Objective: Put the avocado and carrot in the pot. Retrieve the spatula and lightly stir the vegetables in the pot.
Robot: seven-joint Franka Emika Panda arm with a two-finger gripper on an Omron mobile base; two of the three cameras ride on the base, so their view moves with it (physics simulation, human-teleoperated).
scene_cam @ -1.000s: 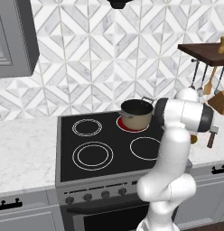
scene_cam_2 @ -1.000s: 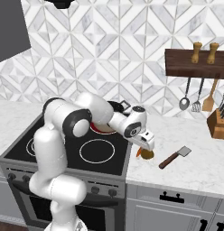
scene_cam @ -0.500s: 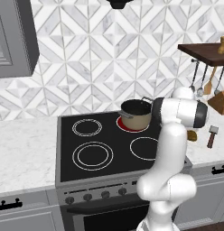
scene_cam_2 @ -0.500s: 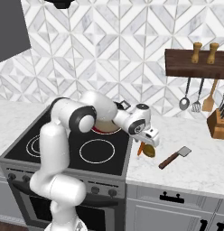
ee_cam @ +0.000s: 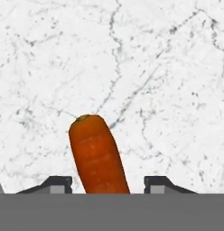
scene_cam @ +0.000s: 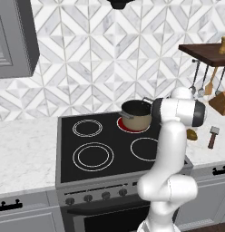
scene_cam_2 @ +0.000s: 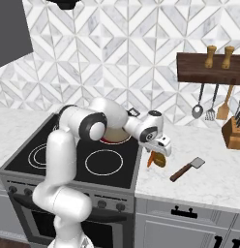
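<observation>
Partly cut off: carrot between tool tips, contact unclear.

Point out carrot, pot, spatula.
carrot [ee_cam: 98, 155], hand view, middle of its orange body
pot [scene_cam: 136, 116], left base view, tan side wall
spatula [scene_cam_2: 181, 171], right base view, dark handle

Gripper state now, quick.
Gripper: jaws apart, straddling the bright orange carrot on the white marble counter; a firm grip cannot be told.
</observation>
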